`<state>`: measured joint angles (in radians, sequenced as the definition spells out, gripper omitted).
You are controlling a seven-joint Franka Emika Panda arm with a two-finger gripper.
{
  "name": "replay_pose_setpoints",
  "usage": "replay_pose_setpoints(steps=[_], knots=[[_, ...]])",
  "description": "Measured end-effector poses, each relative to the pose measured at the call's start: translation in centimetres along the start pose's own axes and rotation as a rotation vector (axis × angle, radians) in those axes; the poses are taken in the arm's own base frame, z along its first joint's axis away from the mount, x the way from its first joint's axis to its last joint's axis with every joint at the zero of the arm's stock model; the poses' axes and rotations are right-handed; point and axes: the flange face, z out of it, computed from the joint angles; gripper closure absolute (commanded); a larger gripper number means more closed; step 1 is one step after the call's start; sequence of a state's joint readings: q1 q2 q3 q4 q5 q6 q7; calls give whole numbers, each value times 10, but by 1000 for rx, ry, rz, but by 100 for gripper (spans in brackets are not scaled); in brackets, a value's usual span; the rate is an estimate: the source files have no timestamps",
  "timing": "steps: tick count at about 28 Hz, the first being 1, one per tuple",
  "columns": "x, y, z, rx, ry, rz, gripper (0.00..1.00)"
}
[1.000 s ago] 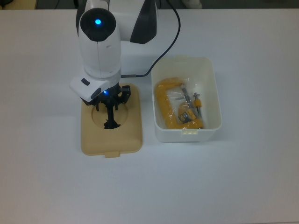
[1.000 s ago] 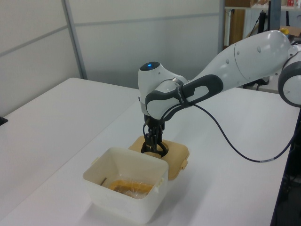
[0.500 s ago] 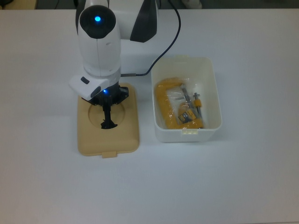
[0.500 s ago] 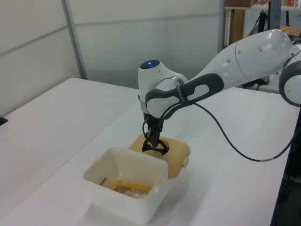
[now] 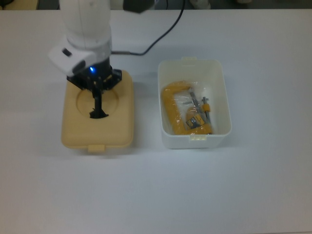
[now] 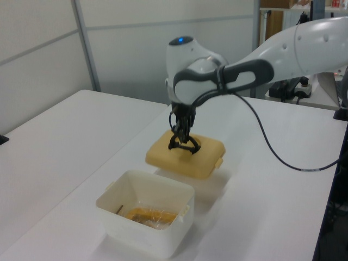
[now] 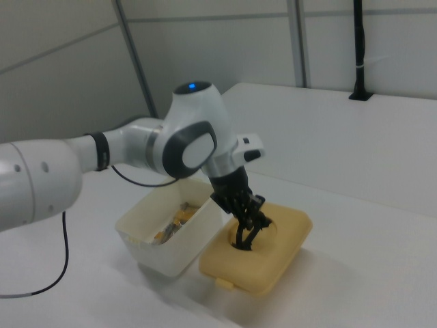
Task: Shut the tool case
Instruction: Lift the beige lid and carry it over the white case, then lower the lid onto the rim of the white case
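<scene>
White table (image 5: 253,195), lid (image 6: 185,157) lifted clear by gripper (image 6: 182,142) clamped on its handle (image 5: 97,113); next, carry it over the tub (image 5: 195,139).

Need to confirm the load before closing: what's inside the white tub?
The white tub holds a yellow tool under a clear plastic bag with small dark metal parts. What lies beneath them is covered.

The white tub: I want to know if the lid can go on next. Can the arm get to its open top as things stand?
Probably yes: nothing covers the white tub, and the end effector holds the tan lid by its black handle beside it, seemingly lifted off the table.
</scene>
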<state>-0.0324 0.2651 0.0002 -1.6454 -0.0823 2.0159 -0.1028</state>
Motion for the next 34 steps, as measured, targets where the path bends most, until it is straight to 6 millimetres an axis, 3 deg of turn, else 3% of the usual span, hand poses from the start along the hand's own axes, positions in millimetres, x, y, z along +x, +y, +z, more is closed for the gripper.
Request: replay_pose_setpoints(steps=[5,10,14,24,34], knots=[[-9,12,-50,17,21,33,100],[-17,15,-87,52,13,53,100],[-18,5,-95,68,9,54,100],[-11,-78,-95,88,-7,45,100],[-13,-141,-95,96,-18,20,100]])
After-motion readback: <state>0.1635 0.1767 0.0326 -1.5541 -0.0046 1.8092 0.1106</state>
